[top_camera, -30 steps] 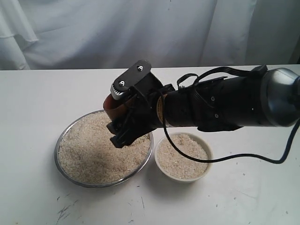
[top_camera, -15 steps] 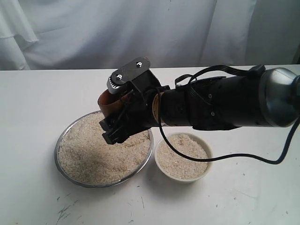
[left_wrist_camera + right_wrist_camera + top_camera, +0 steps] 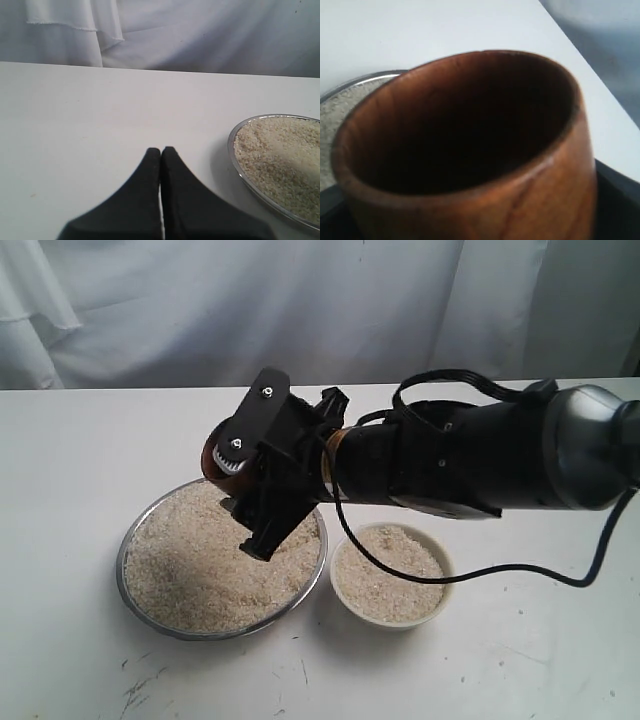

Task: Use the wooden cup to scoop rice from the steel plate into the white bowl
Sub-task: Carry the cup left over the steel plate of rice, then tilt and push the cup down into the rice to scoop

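Note:
My right gripper [image 3: 246, 492] is shut on the wooden cup [image 3: 213, 454], holding it tilted well above the steel plate [image 3: 122, 570]. Most of the cup is hidden behind the gripper in the exterior view. In the right wrist view the wooden cup [image 3: 520, 190] fills the frame, and its dark inside shows no rice. Rice [image 3: 195, 570] lies heaped across the plate. The white bowl [image 3: 441, 592] stands just right of the plate and holds more rice [image 3: 385, 570]. My left gripper [image 3: 161, 150] is shut and empty, well above the table, off to the left of the plate.
White cloth [image 3: 300, 300] hangs behind the table's far edge. The right arm [image 3: 480, 455] and its black cable [image 3: 500, 578] stretch over the white bowl. The tabletop [image 3: 80, 440] is bare white, with small dark scuffs [image 3: 135, 695] near the front.
The right wrist has rolled, turning the gripper and the cup to a somewhat steeper tilt above the plate. The plate and the bowl have not moved.

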